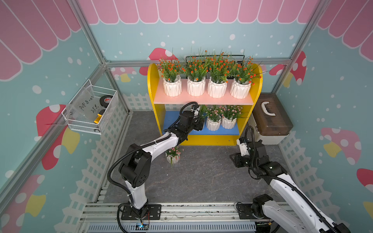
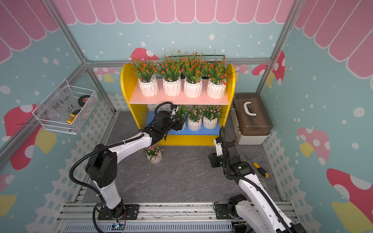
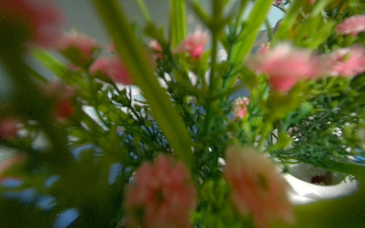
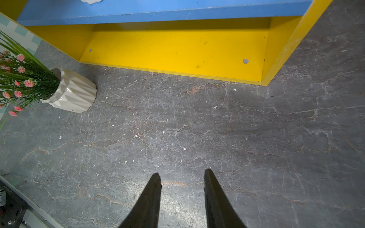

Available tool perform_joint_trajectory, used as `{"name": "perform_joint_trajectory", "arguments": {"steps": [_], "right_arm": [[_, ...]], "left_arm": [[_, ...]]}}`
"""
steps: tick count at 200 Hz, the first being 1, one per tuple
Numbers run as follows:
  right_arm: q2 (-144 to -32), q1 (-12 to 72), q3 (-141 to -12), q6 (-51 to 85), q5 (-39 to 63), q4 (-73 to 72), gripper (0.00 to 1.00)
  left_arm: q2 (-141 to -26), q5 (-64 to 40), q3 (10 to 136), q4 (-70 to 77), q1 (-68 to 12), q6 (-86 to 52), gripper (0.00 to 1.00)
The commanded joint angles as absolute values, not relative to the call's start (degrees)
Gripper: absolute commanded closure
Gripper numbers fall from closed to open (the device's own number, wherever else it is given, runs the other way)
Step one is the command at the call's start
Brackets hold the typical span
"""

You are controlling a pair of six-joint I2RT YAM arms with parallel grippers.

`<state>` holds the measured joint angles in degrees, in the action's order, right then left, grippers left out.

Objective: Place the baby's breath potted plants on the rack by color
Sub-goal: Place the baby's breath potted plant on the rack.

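Right wrist view outward: a third pink plant is being set on the rack.
Nearest, the right gripper hangs over the bare tabletop, jaws apart and empty. The last pink plant stands upright on the tabletop near the rack's front edge, under the left arm. Beyond it, the left gripper reaches into the middle of the blue shelf. Its jaws are closed, apparently on the pot of the third pink plant, whose sprigs fill the left wrist view. Two pink plants stand just beside it. Farthest, four orange-red plants line the pink shelf. The pot should probably sit flat and clear of its neighbour before the jaws part. The arm should then draw out low, free of the sprigs and the pink shelf.
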<state>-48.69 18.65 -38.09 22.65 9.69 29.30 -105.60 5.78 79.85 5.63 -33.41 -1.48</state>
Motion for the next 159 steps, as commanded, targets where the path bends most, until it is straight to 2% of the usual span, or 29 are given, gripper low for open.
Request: {"name": "perform_joint_trajectory", "arguments": {"steps": [1,21,57,92,125,159], "right_arm": [[-48.8,18.2,-37.9,21.4,9.0,29.7,0.64],[-49.0,18.1,-38.0,21.4,9.3,29.6,0.64],[-49.1,18.0,-38.0,21.4,9.6,29.5,0.64],[-48.9,18.1,-38.0,21.6,10.1,29.4,0.64],[-48.5,18.0,-37.7,22.1,10.7,28.8,0.64],[-48.9,18.0,-37.6,22.4,11.4,28.3,0.64]], "left_arm": [[-106.1,6.2,82.8,8.0,-32.9,-1.5,0.34],[-106.3,6.5,83.2,7.6,-32.9,-1.4,0.31],[-105.2,5.8,81.4,8.8,-32.9,-1.7,0.17],[-101.8,4.6,78.8,9.1,-33.0,-1.6,0.11],[-99.0,4.3,76.8,8.4,-33.0,-1.6,0.02],[-96.7,4.3,74.7,8.0,-33.2,-1.2,0.01]]}}
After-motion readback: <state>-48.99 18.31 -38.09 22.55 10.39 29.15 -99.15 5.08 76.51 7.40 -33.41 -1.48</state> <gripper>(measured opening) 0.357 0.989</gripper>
